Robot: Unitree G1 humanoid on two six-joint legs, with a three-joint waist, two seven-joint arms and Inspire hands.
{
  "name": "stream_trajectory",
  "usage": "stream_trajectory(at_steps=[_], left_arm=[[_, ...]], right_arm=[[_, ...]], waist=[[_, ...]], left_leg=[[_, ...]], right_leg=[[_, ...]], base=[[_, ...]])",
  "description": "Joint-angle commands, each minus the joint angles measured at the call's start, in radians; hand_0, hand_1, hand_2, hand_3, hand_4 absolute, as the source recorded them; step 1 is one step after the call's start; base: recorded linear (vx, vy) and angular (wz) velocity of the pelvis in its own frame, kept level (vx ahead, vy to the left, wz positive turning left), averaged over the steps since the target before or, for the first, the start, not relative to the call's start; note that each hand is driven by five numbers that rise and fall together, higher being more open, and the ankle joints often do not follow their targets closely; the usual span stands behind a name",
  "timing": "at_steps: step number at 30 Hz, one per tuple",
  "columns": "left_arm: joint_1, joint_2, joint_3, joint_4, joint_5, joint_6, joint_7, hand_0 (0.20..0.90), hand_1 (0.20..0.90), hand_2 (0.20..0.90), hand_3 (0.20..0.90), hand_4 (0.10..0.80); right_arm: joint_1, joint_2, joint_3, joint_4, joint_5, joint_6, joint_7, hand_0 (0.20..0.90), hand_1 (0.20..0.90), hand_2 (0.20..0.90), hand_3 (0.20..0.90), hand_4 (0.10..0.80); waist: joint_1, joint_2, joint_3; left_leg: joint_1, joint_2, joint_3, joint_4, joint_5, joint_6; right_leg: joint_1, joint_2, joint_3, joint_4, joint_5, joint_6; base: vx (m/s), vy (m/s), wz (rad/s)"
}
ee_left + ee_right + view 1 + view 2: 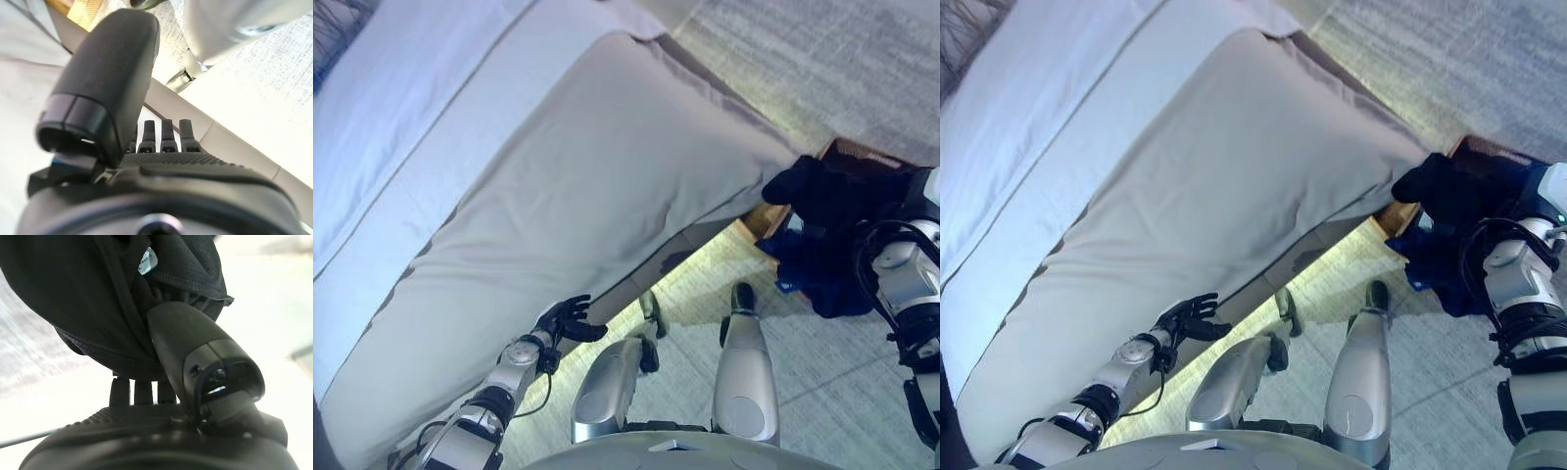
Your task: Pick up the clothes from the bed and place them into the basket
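My right hand (195, 350) is shut on a black garment (827, 191), thumb and fingers pinching the cloth (98, 293). The garment hangs at the right, over a brown basket (850, 153) that stands on the floor past the bed's corner. Dark blue clothes (822, 279) lie bunched in and over the basket's near side. The bed (558, 186) runs across the left and middle under a smooth pale cover, with no clothes showing on it. At the bed's lower edge my left hand (570, 320) is open and holds nothing, its fingers (168, 134) straight.
The bed's side panel (636, 284) runs along the floor, with a lit strip beneath it. Pale grey carpet (822, 59) lies beyond the bed and around the basket. A lighter sheet (391, 108) covers the bed's far left part.
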Motion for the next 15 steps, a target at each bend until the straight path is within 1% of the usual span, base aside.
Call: stream_trajectory(at_steps=[1,2,5,8,12,15], left_arm=[[0.037,0.069,-0.014,-0.049,-0.036,-0.047,-0.003,0.9,0.9,0.9,0.9,0.8],[0.038,0.07,-0.023,-0.055,-0.045,-0.054,-0.011,0.9,0.9,0.9,0.9,0.8],[0.046,0.074,-0.033,-0.07,-0.057,-0.06,-0.025,0.9,0.9,0.9,0.9,0.8],[0.067,0.068,-0.04,-0.086,-0.065,-0.06,-0.031,0.9,0.9,0.9,0.9,0.8],[0.077,0.064,-0.039,-0.091,-0.065,-0.05,-0.048,0.9,0.9,0.9,0.9,0.8],[0.083,0.064,-0.034,-0.084,-0.058,-0.043,-0.062,0.9,0.9,0.9,0.9,0.8]], right_arm=[[-0.17,-0.109,0.021,-0.015,-0.041,-0.002,-0.084,0.862,0.862,0.862,0.856,0.756],[-0.203,-0.114,0.043,0.036,-0.047,0.024,-0.081,0.9,0.9,0.9,0.9,0.8],[-0.251,-0.12,0.08,0.116,-0.005,0.041,-0.096,0.9,0.9,0.9,0.9,0.8],[-0.259,-0.117,0.071,0.18,0.05,0.04,-0.107,0.9,0.9,0.9,0.9,0.8],[-0.224,-0.092,0.035,0.277,0.099,0.02,-0.087,0.9,0.9,0.9,0.9,0.8],[-0.159,-0.069,0.005,0.317,0.127,-0.012,-0.066,0.9,0.9,0.9,0.9,0.8]], waist=[[0.007,0.015,0.005],[0.01,0.029,0.015],[0.011,0.047,0.029],[0.01,0.058,0.035],[0.009,0.055,0.033],[0.007,0.041,0.023]], left_leg=[[-0.061,-0.05,-0.085,0.133,-0.099,-0.002],[-0.078,-0.057,-0.086,0.141,-0.094,-0.003],[-0.1,-0.06,-0.08,0.155,-0.091,-0.004],[-0.104,-0.059,-0.073,0.162,-0.093,-0.008],[-0.089,-0.05,-0.059,0.155,-0.095,-0.009],[-0.056,-0.037,-0.053,0.129,-0.094,-0.011]], right_leg=[[0.048,0.028,-0.107,0.15,-0.172,-0.097],[0.027,0.026,-0.102,0.17,-0.18,-0.103],[-0.001,0.027,-0.096,0.19,-0.187,-0.112],[-0.004,0.028,-0.093,0.191,-0.19,-0.118],[0.014,0.031,-0.096,0.168,-0.182,-0.119],[0.047,0.038,-0.101,0.118,-0.162,-0.113]], base=[[0.0,0.0,0.0],[-0.023,0.035,0.05],[-0.004,0.038,-0.01],[0.038,0.054,-0.04],[0.061,0.061,-0.01],[0.053,0.051,0.02]])
